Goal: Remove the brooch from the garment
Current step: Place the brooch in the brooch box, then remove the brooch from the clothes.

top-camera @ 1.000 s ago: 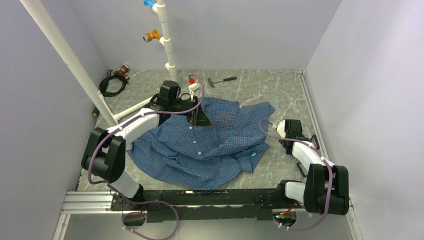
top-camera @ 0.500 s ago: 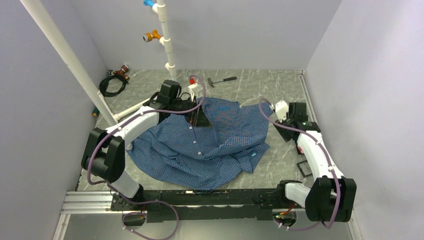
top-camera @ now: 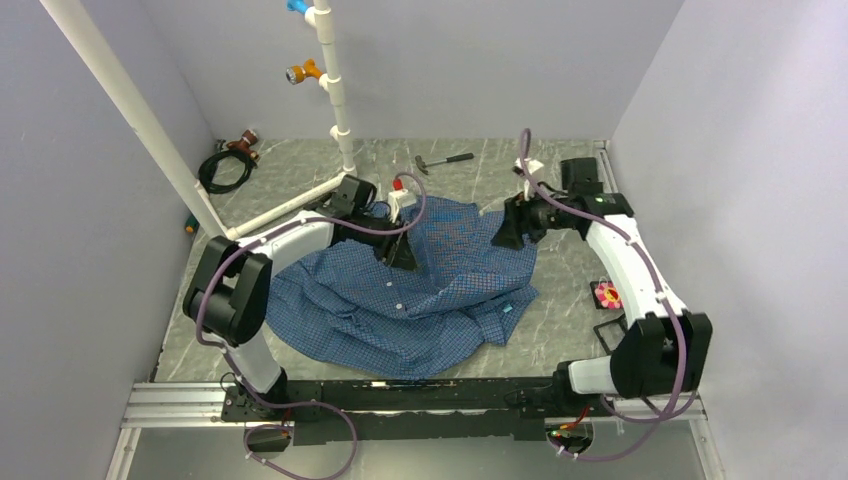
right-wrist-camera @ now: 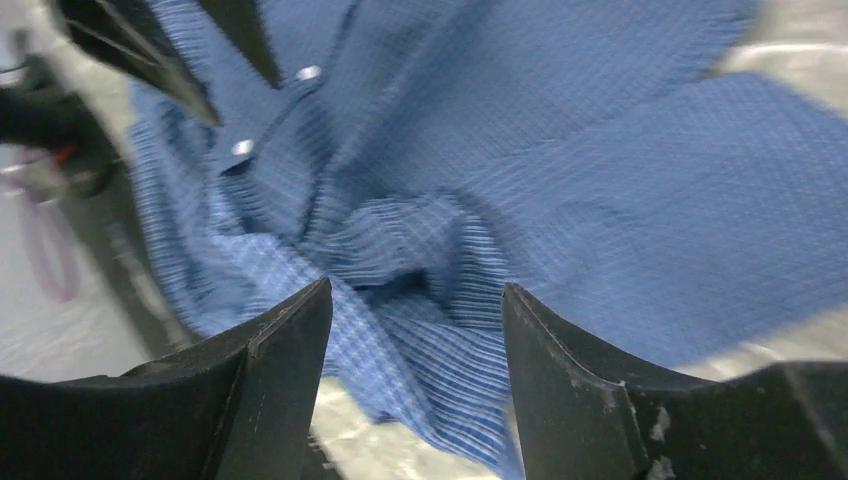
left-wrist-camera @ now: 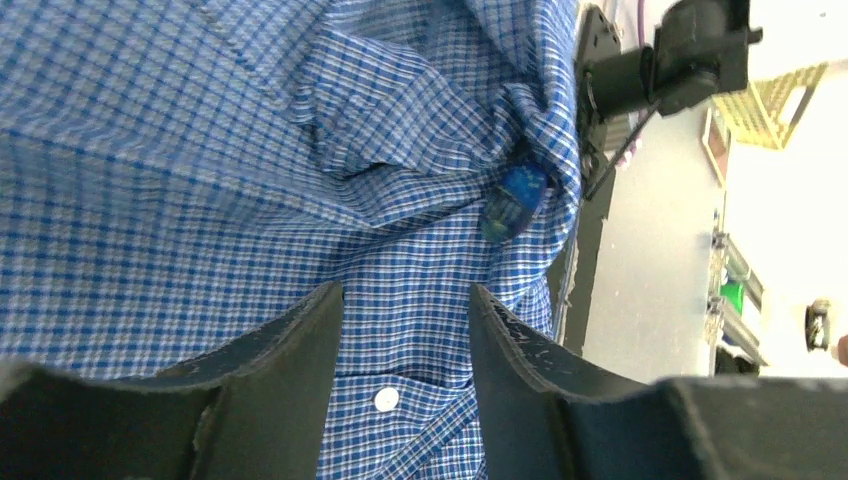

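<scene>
The garment [top-camera: 430, 290], a blue checked shirt, lies crumpled in the middle of the table. The brooch [top-camera: 605, 295], a small pink flower, rests on the bare table to the right of the shirt, apart from both grippers. My left gripper [top-camera: 402, 254] hovers over the shirt near its collar. In the left wrist view this gripper [left-wrist-camera: 405, 290] is open over folded fabric, with a white button [left-wrist-camera: 386, 399] and the light-blue tag [left-wrist-camera: 512, 200] in sight. My right gripper [top-camera: 506, 232] is at the shirt's far right edge, and in the blurred right wrist view it [right-wrist-camera: 417, 288] is open above a fold.
A white pipe frame [top-camera: 335, 90] with coloured valves stands at the back. A hammer [top-camera: 445, 160] lies behind the shirt and a black cable coil [top-camera: 225, 168] sits at the back left. A small black frame [top-camera: 608, 335] lies just in front of the brooch. Walls close in on the sides.
My right arm swung from the table's right side to the shirt's far right edge, uncovering the brooch on the table. My left gripper lowered over the shirt and its jaws narrowed.
</scene>
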Robot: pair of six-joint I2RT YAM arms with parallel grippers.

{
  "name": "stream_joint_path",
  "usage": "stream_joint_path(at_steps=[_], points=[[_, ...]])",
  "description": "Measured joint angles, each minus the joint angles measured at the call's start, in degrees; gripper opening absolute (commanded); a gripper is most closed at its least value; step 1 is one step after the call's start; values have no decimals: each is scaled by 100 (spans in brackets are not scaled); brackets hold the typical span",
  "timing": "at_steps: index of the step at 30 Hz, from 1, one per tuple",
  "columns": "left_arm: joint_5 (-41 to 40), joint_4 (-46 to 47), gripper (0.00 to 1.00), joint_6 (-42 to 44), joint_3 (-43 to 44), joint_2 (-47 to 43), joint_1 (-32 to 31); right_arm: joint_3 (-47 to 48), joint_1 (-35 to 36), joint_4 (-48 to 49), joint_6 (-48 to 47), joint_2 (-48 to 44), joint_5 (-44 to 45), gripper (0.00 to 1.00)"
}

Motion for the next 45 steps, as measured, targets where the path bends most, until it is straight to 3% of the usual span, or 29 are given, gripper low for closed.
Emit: stream_joint_path(at_steps=[4, 11, 15, 19, 25, 31, 33, 35, 36, 40, 45], points=[[142, 28, 36, 278, -39, 2, -387, -190, 400, -46, 387, 442, -828, 58], [155, 20, 27, 704, -44, 83, -1233, -750, 673, -175, 754, 879, -1593, 33], [90, 22, 28, 831, -61, 293, -1486, -1062, 730, -323, 868, 1182, -1482, 24], [-219, -24, 40, 940, -142, 520, -1696, -1067, 743, -476, 973, 1624, -1303, 13], [-597, 26, 66, 946, -343, 632, -1768, -1060, 745, -743, 1067, 2328, -1023, 14], [-461, 573, 72, 538, -964, 168, -1062, -1062, 855, -844, 1217, 2358, -927, 33], [-457, 721, 75, 472, -922, 44, -874, -1062, 890, -852, 1239, 2358, -885, 34], [-417, 844, 88, 391, -833, 22, -837, -1062, 920, -857, 1250, 2358, -879, 34], [-398, 916, 90, 365, -798, 22, -850, -1062, 931, -859, 1255, 2358, -885, 35], [-319, 1126, 74, 181, -774, 39, -935, -1075, 942, -866, 1252, 2264, -918, 37], [243, 1766, 71, -275, -863, 140, -1051, -1082, 942, -885, 1257, 1915, -962, 36]])
